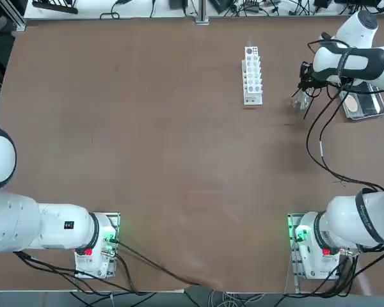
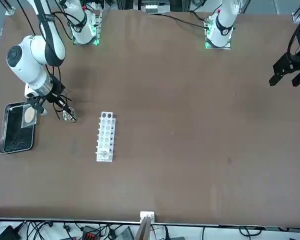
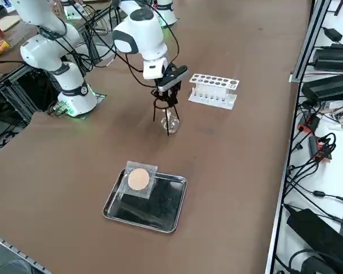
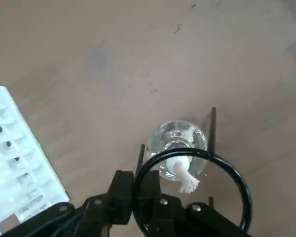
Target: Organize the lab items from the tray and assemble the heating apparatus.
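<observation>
1. Right gripper (image 4: 147,207) clamped narrow on the rim of the stand (image 4: 197,190), with ring and legs hanging just over the burner (image 4: 177,150).
2. Burner directly beneath the fingers, on the table (image 3: 74,171), seen through the ring; one leg each side of the glass. Cannot tell whether the leg tips touch the table yet.
3. Mesh (image 3: 139,180) to one side of the hand, lying at the near end of the tray (image 3: 171,220); rack (image 3: 213,90) just beside the hand on the other side.
4. Stand: thin black wire, a round ring on straight legs. Likely very light and stiff but springy, so prone to swing or tip in a rim pinch. Best held as now, at the ring's edge, clear of the legs.
5. Burner: small clear glass globe with a white wick poking from the neck. Smooth, slippery, breakable; a knock from a leg could topple or chip it. Probably best gripped around the neck.
6. Mesh: flat grey square of woven wire, round tan pad in the centre. Thin and light, probably slightly flexible; hard to lift off flat metal, so an edge pinch seems the way.
7. Tray: shiny metal, rectangular, raised rim, dark reflective floor.
</observation>
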